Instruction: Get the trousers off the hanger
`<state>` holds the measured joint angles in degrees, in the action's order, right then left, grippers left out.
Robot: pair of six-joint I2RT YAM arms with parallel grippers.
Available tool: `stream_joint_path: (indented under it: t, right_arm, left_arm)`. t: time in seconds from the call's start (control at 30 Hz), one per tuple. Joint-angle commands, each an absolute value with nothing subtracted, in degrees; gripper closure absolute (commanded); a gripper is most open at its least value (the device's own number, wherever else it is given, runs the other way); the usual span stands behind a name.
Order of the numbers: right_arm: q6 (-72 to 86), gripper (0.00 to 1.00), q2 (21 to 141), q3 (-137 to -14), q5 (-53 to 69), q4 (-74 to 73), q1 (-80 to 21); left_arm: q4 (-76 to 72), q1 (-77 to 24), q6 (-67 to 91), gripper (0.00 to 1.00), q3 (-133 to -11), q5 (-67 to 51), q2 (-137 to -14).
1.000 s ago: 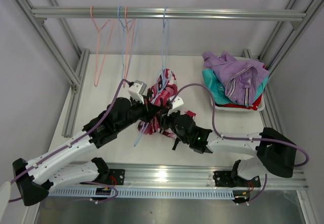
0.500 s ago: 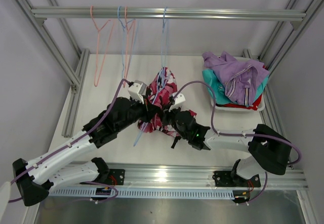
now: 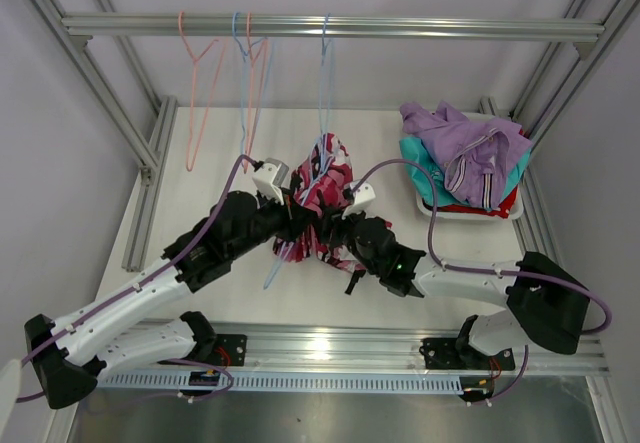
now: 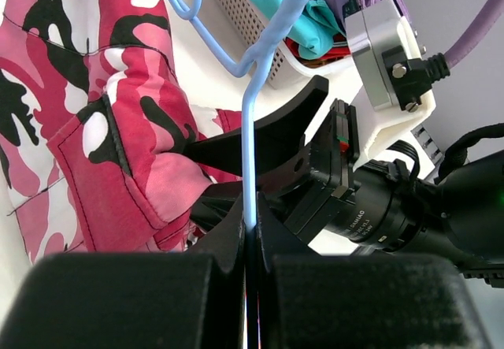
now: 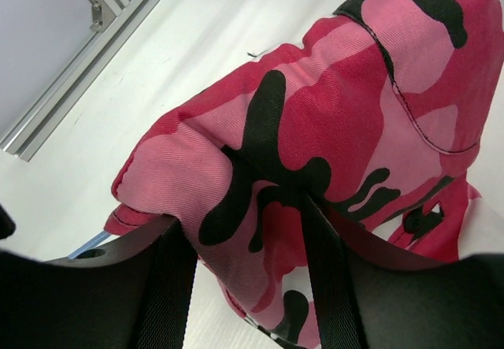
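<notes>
The pink camouflage trousers hang bunched on a light blue hanger over the middle of the table. My left gripper is shut on the hanger's thin blue wire, with the trousers just to its left. My right gripper reaches into the cloth from the right. In the right wrist view its fingers stand apart, and a thick fold of the trousers fills the gap between them at my right gripper.
A white basket at the back right holds lilac, teal and red trousers. Empty pink and blue hangers dangle from the top rail. Aluminium frame posts line both sides.
The right gripper has shifted slightly toward the back right against the trousers, and the bundle has bunched up a little. The left gripper has kept its hold on the hanger.
</notes>
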<state>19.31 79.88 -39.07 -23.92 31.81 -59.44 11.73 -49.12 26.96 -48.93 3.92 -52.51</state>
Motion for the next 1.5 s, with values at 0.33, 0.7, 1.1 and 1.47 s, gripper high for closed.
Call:
stream_joint_path:
  t: [0.33,0.7,1.1,1.47]
  right_arm:
    - [20.1,0.40,88.8,-46.9,-20.6,34.5,-60.2]
    - [22.1,0.39,89.8,-45.0,-20.0,35.5,-62.9]
    - [24.3,0.38,89.1,-42.4,-21.7,34.4,-66.5]
    - [25.2,0.38,89.5,-41.8,-21.5,31.9,-68.7]
  left_arm:
    - [7.9,-47.8,27.6,1.00,-50.9,1.2,-51.5]
    - [8.1,-47.0,27.9,1.00,-50.8,1.1,-51.4]
    - [8.2,-45.8,28.1,0.99,-50.9,1.1,-50.8]
    - [8.3,-44.4,28.1,1.00,-50.9,1.5,-50.8]
